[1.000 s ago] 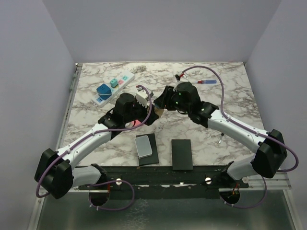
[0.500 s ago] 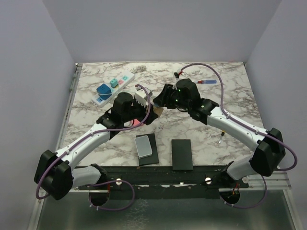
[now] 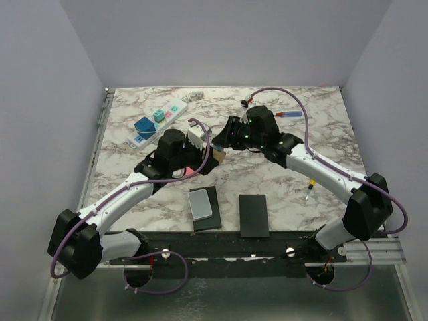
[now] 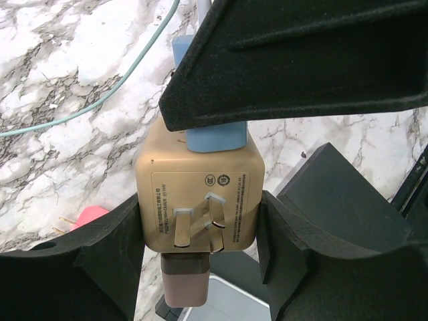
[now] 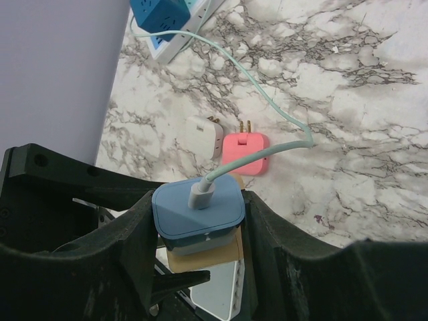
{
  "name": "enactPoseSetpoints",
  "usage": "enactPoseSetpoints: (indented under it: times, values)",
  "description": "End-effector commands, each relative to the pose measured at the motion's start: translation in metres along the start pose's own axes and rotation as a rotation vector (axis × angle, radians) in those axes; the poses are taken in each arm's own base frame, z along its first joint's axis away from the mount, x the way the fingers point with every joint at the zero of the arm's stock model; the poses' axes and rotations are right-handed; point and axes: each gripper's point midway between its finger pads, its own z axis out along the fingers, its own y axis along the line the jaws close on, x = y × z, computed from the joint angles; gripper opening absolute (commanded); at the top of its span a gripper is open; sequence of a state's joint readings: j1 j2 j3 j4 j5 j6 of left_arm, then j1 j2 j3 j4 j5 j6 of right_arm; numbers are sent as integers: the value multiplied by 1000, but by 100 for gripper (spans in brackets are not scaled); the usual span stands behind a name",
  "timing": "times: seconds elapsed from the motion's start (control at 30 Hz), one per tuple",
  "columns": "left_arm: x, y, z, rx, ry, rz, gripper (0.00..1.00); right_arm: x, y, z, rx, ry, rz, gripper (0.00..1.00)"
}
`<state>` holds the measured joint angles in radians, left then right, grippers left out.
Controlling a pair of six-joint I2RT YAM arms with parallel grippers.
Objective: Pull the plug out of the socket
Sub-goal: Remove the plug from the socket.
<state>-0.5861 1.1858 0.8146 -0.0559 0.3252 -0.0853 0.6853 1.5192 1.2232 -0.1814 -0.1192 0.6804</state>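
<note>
Above the table's middle, my left gripper [image 4: 199,224] is shut on a tan cube adapter [image 4: 197,194] whose metal prongs face its camera. A blue plug [image 5: 197,207] with a pale teal cable [image 5: 267,100] sits seated in the tan cube [image 5: 204,257]. My right gripper [image 5: 198,221] is shut on the plug's sides. From above, both grippers meet at the cube [image 3: 217,153]. The long white power-strip socket [image 3: 160,119] lies at the back left with a blue cube [image 3: 144,126] plugged into it.
A pink adapter [image 5: 244,150] and a white one [image 5: 204,134] lie on the marble under the grippers. A grey box on a black pad [image 3: 200,204] and a second black pad [image 3: 254,214] lie near the front. A red and blue screwdriver [image 3: 289,114] lies at the back right.
My right arm has shifted slightly toward the back left, and the left wrist has followed a little. The blue plug stays seated in the tan cube, with both grips unchanged.
</note>
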Motion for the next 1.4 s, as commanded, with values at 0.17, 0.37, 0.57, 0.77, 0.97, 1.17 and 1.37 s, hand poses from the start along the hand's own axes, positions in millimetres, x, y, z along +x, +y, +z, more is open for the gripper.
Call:
enactPoseSetpoints:
  times: [0.17,0.37,0.57,0.77,0.97,1.17,1.37]
  values:
    - [-12,-13,3,58,-28,-4,0,-6,-1,2,-6,-25,5,1]
    - [-9,-5,6,35,-14,-40,0,-3,3,-3,7,-56,2,1]
    - [-10,1,5,28,-15,-65,0,6,15,-6,8,-66,-16,1]
    - [-10,4,5,32,-13,-82,0,14,21,-2,23,-63,-40,1]
    - [-10,5,4,33,-18,-75,0,10,17,-3,50,-80,-42,1]
    - [-12,0,1,61,-26,-46,0,3,18,-3,53,-80,-48,0]
    - [-14,-6,-2,88,-33,-26,0,0,12,2,21,-49,-22,1]
